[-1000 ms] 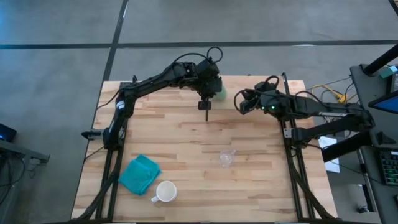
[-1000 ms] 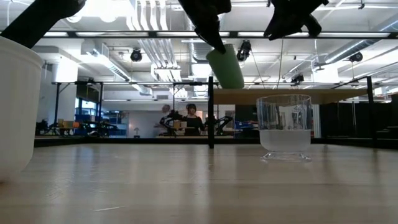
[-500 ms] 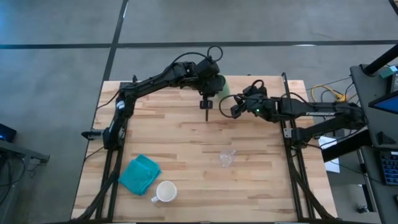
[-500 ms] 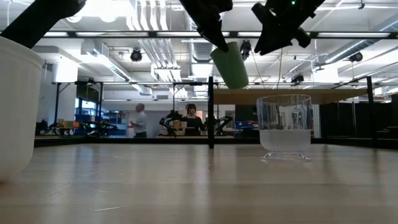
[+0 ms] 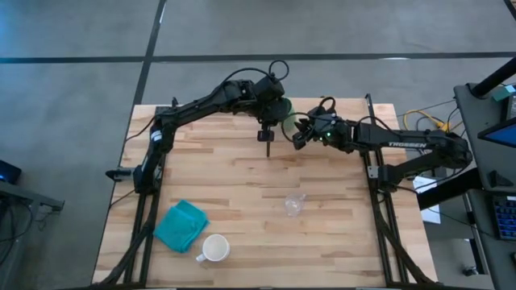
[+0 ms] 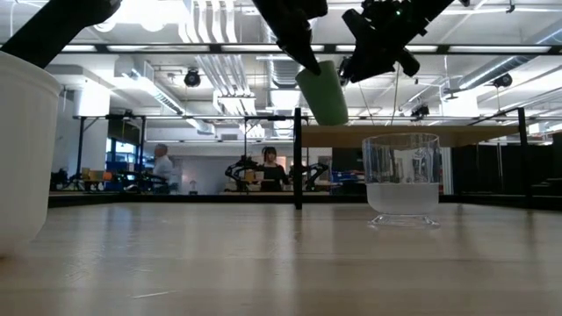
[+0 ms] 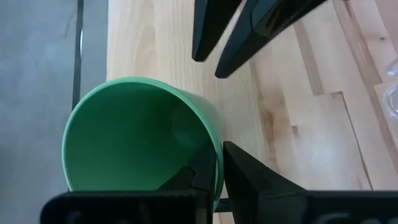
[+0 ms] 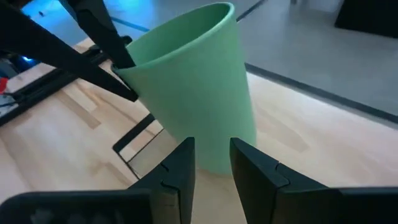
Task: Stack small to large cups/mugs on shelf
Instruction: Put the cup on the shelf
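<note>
My left gripper (image 5: 276,113) is shut on the green tumbler (image 5: 284,120), held in the air at the table's far middle, above the left end of the shelf (image 6: 439,136). The tumbler is tilted in the low view (image 6: 323,92). My right gripper (image 5: 297,135) is just right of the tumbler; its fingers, a narrow gap apart, point at the tumbler's base (image 8: 214,163) without touching it. The clear cup (image 5: 294,204) stands on the table's near right. The white mug (image 5: 214,248) stands at the near edge. My left gripper holds the tumbler by its rim (image 7: 214,149): one finger is inside the tumbler and one outside, with the wall between them. The fingers come from above. The tumbler hangs tilted below them, lifted clear, its base toward my right gripper.
A teal folded cloth (image 5: 181,225) lies at the table's near left beside the mug. A black upright post (image 6: 298,158) of the shelf's frame stands below the tumbler. People move about in the room beyond the table.
My right gripper has moved toward the table's left, up to the tumbler's base. My left gripper has stayed in place with the tumbler lifted and tilted.
</note>
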`<state>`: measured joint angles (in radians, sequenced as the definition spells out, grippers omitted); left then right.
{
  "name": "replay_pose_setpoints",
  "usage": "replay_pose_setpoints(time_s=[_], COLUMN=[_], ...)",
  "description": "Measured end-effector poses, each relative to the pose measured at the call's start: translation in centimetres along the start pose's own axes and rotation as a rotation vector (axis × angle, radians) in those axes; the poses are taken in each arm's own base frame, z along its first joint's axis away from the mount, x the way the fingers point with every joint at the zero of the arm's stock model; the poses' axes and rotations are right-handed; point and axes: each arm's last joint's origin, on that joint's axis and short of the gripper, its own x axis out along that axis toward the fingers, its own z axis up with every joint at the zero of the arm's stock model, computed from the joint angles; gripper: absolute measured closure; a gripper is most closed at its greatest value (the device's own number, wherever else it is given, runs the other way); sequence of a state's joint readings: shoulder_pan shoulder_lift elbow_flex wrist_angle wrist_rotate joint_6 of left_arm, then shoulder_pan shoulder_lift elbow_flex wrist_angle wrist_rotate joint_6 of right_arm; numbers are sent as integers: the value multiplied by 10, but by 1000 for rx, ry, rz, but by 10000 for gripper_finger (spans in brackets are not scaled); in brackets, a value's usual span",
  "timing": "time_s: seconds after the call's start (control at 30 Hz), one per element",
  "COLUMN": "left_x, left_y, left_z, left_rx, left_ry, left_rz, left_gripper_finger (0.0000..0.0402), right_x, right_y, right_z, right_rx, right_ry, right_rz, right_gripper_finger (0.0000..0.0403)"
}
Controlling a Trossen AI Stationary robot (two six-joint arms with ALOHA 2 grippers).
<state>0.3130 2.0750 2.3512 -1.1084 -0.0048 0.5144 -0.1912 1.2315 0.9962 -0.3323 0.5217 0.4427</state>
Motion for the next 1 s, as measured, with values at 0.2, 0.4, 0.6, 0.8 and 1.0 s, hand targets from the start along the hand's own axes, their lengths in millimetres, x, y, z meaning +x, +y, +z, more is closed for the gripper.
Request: replay_pose_setpoints(time_s=[0.2,0.4,0.6,0.8,1.0], left_x=[0,0,0,0,0], left_y=[0,0,0,1,2], left_z=[0,0,0,0,1], left_rx=[-1,-2,-4,-5,-5], left_ry=[-1,0,-4,-2,0], left_rz=[-1,-2,1,5,29], left_gripper_finger=[388,388,375,342,329], right_x=[5,10,14,18,22], right_y=[-8,-16,-20,-26,-29], right_z=[3,6,10,5,-8], right_rx=[-36,-11,-15,-8,-12], right_ry=[34,45,53,86,131], right_rz=[48,67,126,130,130], right_gripper_finger=[307,307,307,307,307])
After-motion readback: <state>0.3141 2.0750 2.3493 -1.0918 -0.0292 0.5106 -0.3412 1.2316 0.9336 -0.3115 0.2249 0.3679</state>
